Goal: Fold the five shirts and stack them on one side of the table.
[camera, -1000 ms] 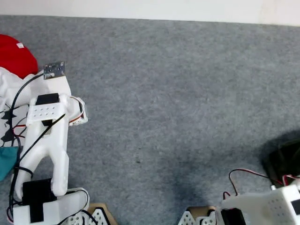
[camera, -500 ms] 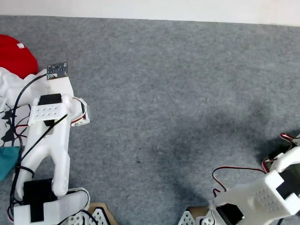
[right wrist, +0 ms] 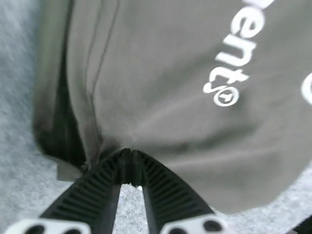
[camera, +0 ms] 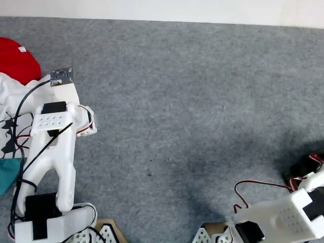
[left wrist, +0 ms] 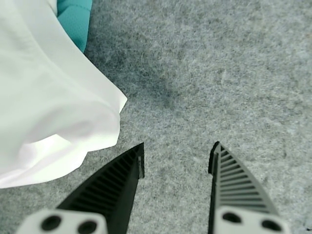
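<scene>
Your left claw point(left wrist: 178, 146) hangs with its jaws spread wide over bare grey tabletop point(camera: 177, 101), gripping nothing. Just beside it lies the rumpled edge of a white shirt point(left wrist: 53, 97), and a teal shirt point(left wrist: 73, 17) peeks out past that. In the high view, your left arm point(camera: 50, 147) sits at the left edge. There the white shirt, the teal shirt and a red shirt point(camera: 15, 58) are bunched together, with the red one farthest away. Your right claw point(right wrist: 130, 155) is pinched closed on the puckered edge of a dark grey shirt point(right wrist: 161, 73) with white lettering. Your right arm point(camera: 283, 220) sits at the near right corner.
</scene>
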Controlling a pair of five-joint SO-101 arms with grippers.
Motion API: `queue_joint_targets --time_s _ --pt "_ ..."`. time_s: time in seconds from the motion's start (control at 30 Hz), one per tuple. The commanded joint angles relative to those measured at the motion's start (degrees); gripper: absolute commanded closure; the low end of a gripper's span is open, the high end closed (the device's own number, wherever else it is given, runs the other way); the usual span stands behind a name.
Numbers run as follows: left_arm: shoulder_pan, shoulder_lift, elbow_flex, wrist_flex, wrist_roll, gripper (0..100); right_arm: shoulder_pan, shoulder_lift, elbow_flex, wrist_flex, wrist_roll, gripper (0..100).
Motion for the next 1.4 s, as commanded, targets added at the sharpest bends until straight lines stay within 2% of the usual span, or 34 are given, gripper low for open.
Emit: queue_joint_targets --time_s 0.0,0.23,0.47,0.6,0.73,0.9,0.97,1.07,1.13,1.23,1.37 --pt "0.84 -0.22 -0.22 -0.88 0.53 77 -3.47 -3.3 3.3 -4.88 0.79 99.2" --pt "0.75 -0.22 -0.22 -0.79 0.53 77 -10.95 -3.38 5.32 -8.75 -4.66 99.2" --pt "0.66 -0.22 -0.22 -0.97 0.53 77 -18.33 -3.38 2.68 -8.22 -4.92 99.2" --pt "0.22 -0.75 -0.92 -0.88 0.53 77 -23.69 -4.62 -0.31 -2.51 -7.56 99.2" --pt "-6.99 -2.68 -7.87 2.46 0.53 77 -32.84 -10.59 -5.76 6.02 -8.09 99.2" --pt "-16.4 -5.93 -16.92 9.85 0.35 77 -49.89 -21.05 -9.36 16.75 -8.09 98.7" --pt "-19.38 -6.99 -18.15 11.25 0.26 77 -56.22 -24.57 -8.4 18.68 -8.09 95.0" --pt "-22.64 -7.6 -18.15 11.16 0.18 75 -63.34 -28.26 -3.91 18.86 -8.18 83.4" --pt "-23.34 -6.9 -18.07 11.16 -0.7 69 -66.33 -29.49 -0.22 17.36 -8.18 78.0" --pt "-23.25 -4.44 -17.8 11.52 -5.27 63 -68.09 -30.02 5.41 14.11 -8.18 78.7" --pt "-23.52 0.13 -16.22 11.08 -8.0 67 -68.18 -29.85 10.24 10.86 -8.18 81.7"
